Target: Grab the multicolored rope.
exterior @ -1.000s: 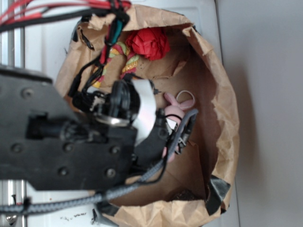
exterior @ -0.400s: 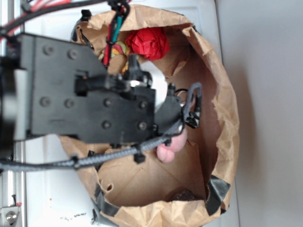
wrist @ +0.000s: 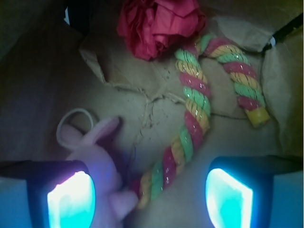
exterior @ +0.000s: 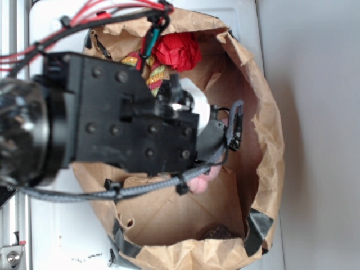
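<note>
In the wrist view the gripper [wrist: 149, 197] hangs with its jaws apart and empty above the floor of the paper bag [exterior: 264, 140]. The lower end of the multicolored rope [wrist: 190, 123] lies between them, nearer the pink plush bunny [wrist: 102, 161]. Its long shaft runs up and away toward the red wad [wrist: 159, 23], then hooks back.

The exterior view looks straight down from above into the paper bag [exterior: 264, 129], the arm blocking much. The wrist view looks close down at the bag floor; both share the multicolored rope [wrist: 192, 123] and red wad [exterior: 177, 50].
</note>
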Controlling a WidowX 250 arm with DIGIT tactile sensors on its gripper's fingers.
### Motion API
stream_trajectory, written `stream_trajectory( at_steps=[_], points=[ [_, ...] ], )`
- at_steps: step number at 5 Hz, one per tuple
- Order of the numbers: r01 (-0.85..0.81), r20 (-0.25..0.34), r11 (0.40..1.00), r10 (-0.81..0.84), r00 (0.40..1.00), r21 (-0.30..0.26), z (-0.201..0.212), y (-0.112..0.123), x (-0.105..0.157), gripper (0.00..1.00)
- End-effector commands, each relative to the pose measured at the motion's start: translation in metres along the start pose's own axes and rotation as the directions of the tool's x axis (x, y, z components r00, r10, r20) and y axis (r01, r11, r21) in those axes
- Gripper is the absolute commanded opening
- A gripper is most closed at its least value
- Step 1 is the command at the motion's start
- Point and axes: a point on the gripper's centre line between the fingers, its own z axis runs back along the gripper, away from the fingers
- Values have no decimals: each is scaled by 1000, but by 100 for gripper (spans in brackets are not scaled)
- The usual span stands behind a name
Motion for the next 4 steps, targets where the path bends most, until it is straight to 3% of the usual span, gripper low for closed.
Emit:
stream_trajectory(
  at_steps=[1,4],
  points=[
    [-135,35,991,134,990,22,4,1,30,100],
    [-167,-30,985,168,985,34,-15,22,19,100]
  ],
)
